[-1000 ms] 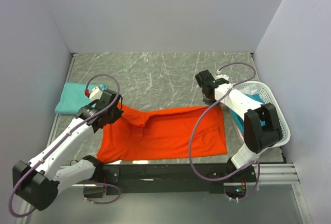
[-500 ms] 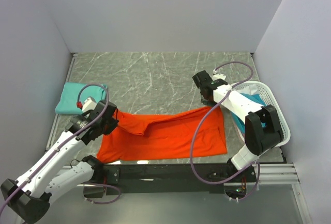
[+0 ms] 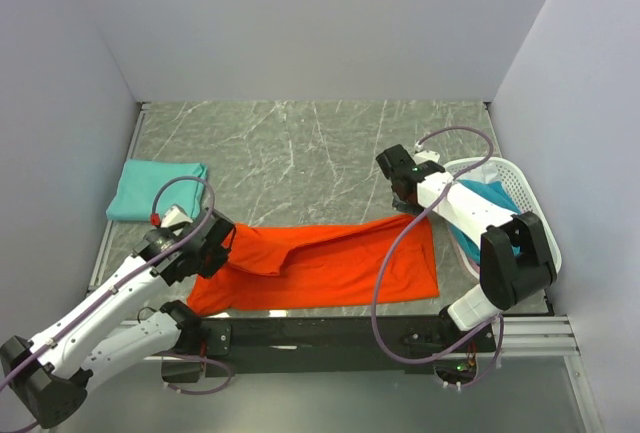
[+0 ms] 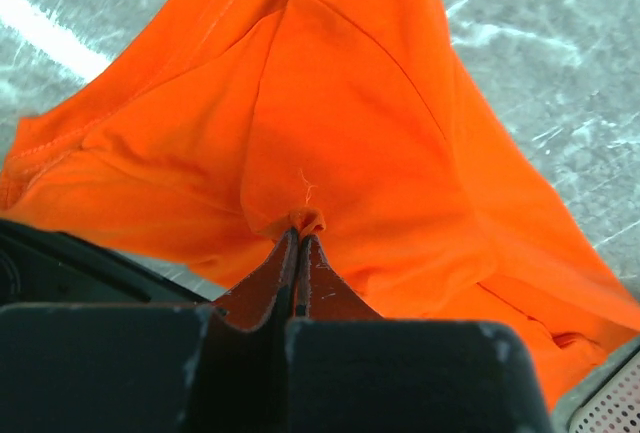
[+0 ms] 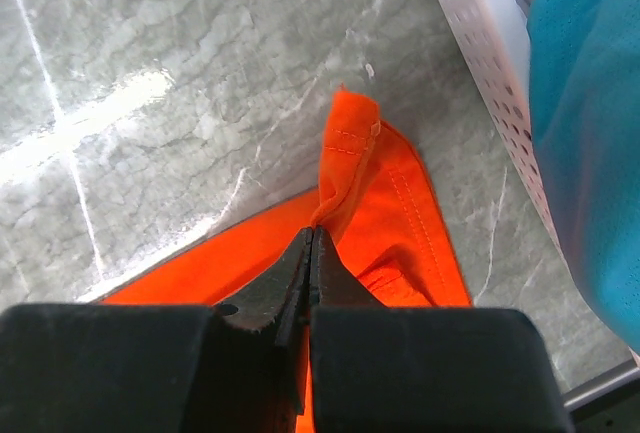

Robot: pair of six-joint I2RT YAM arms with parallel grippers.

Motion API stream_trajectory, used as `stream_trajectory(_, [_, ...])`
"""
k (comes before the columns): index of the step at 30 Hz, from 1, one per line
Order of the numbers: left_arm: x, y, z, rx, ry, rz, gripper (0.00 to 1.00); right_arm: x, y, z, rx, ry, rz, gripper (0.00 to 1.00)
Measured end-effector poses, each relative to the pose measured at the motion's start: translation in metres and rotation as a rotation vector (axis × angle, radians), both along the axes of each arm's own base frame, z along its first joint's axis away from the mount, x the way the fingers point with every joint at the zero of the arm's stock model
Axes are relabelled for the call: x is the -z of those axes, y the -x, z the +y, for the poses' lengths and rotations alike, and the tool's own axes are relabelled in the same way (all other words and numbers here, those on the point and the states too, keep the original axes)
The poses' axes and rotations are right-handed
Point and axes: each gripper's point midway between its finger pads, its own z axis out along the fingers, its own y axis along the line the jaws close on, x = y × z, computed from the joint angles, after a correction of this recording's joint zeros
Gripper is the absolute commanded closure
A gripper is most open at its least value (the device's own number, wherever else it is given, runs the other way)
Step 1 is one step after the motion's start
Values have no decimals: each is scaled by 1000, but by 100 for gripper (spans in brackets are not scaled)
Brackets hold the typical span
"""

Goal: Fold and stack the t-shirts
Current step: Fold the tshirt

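**Bring both far corners down evenly**

The orange shirt (image 3: pixel 330 271) lies on the table (image 3: pixel 320 143) close to the near edge, with its near hem flat. The left end effector (image 4: pixel 300 241) is closed tight on a pinch of cloth at the far left corner. The right end effector (image 5: pixel 312 243) is closed on the far right corner, beside the basket (image 3: pixel 538 215). I judge you are folding the far edge to the near hem. Move both arms together and low, so the fold line comes straight. Farther left, the folded teal shirt (image 3: pixel 150 189) waits for stacking.

Robotics laboratory test cell: plain white enclosure walls (image 3: pixel 300 23) surround a grey marble-patterned tabletop (image 3: pixel 300 148) edged by a black mounting rail (image 3: pixel 300 334).
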Motion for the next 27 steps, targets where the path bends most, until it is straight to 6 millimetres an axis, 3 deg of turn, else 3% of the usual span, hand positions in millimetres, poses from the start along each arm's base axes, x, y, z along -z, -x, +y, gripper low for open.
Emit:
stream_trajectory(16, [1,17,-17,55,48,52,99,0,3,0,-12,-8,-1,100])
stream_trajectory(27, [-23,26,-53,127,47,78,99,0,3,0,-22,-2,3,100])
